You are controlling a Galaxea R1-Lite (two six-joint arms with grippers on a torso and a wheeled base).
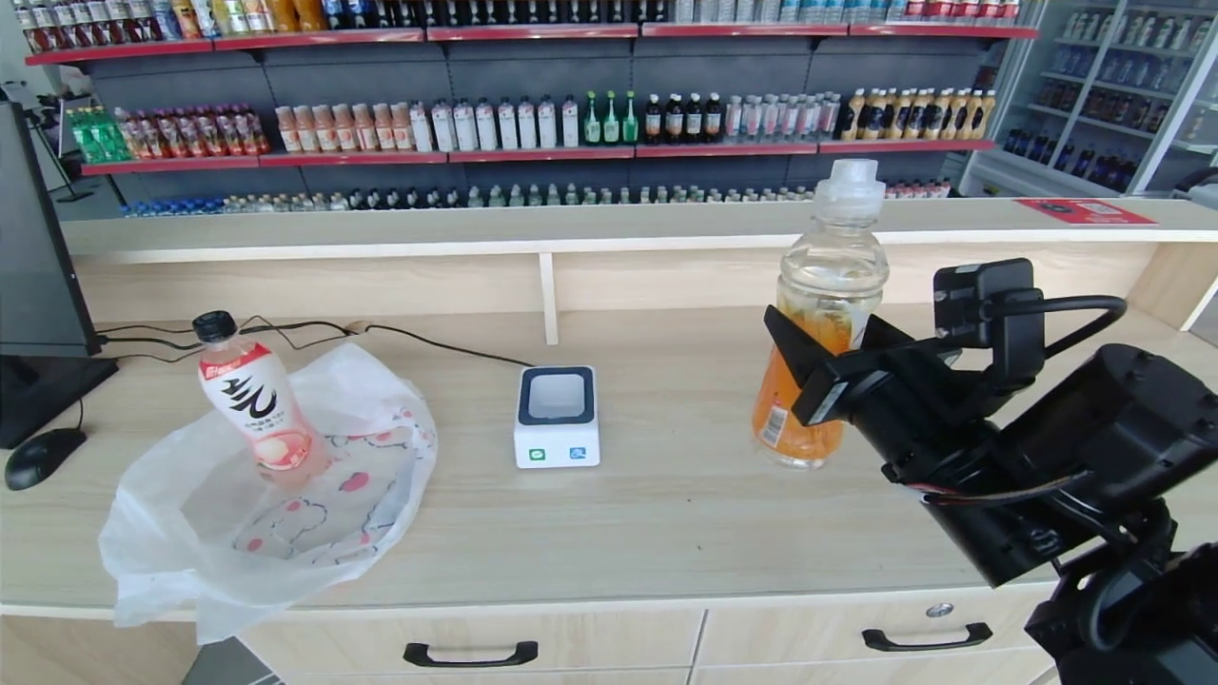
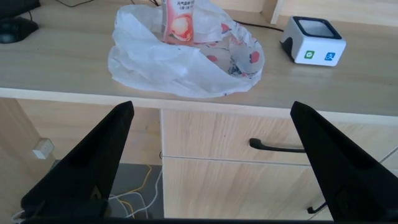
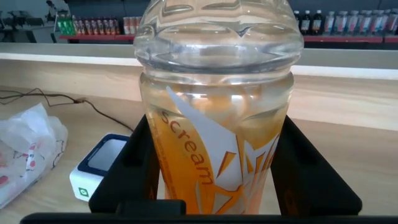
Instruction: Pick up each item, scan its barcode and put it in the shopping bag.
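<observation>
pale wooden desk (image 1: 666,514) is carrying the scanner (image 1: 558,416), with the orange bottle (image 1: 830,276) held up off the desk at its 3 o'clock. right pincer (image 1: 818,366) is clamping the bottle's middle, hugging both sides. slick round plastic is likely risking a slip or twist on moving, turning the low barcode (image 1: 773,425) off the scanner window. left pincer (image 2: 211,162) is hanging wide apart, holding nothing, below the desk edge. shopping bag (image 1: 190,514) is lying at the scanner's 9 o'clock.

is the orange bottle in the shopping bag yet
No, the orange bottle is clamped in the right gripper, on the other side of the scanner from the shopping bag.
</observation>
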